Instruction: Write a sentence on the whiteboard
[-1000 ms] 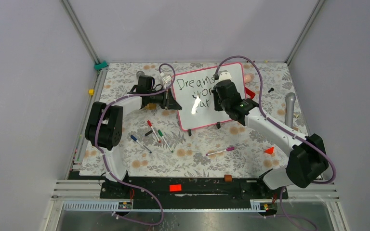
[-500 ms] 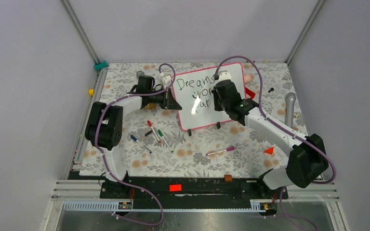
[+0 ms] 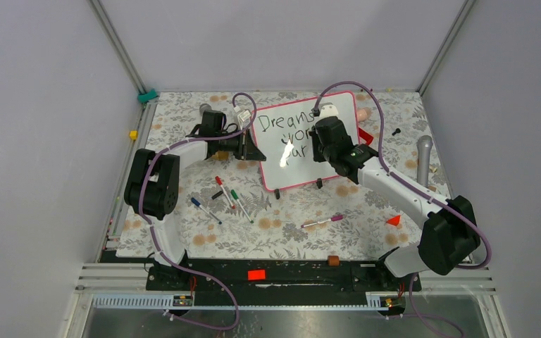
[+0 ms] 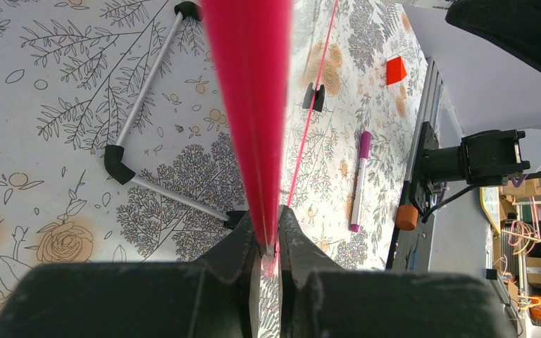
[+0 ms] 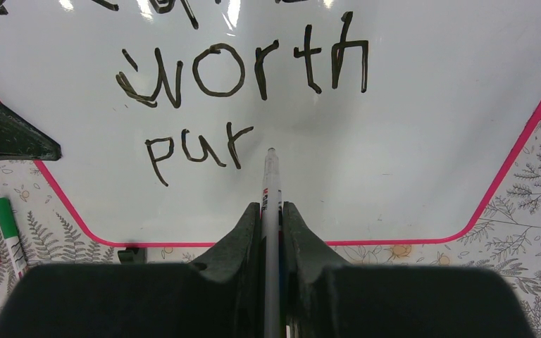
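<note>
**pen_guy:** Closest to your arm bases, on the counter (image 3: 268,239), there's a purple pen (image 3: 322,222) in the middle, and a blue pen (image 3: 204,210), green pen (image 3: 241,205) and red pen (image 3: 222,189) off to your left. Why leave them there?

**boardfan:** They look like spares to me, parked where you can reach them, and nothing is touching them. The work is a bit further out. Your left fingers (image 4: 264,243) are pinched tight on the pink edge of the whiteboard (image 4: 250,105). I reckon that's so it doesn't skid or tip on its little feet when you press on it. Your right fingers (image 5: 259,215) are clamped on the marker (image 5: 270,179), which sticks straight out with its tip at the board, just right of the last letter.

**pen_guy:** Anything readable?

**boardfan:** The whiteboard sits propped up toward the back of the counter, between your two arms. The sentence (image 5: 239,70) isn't done yet. Your right wrist view shows "worth" with "pur" under it. From above, the top line reads "Dreams". The print on the marker barrel is too small to read.
</note>
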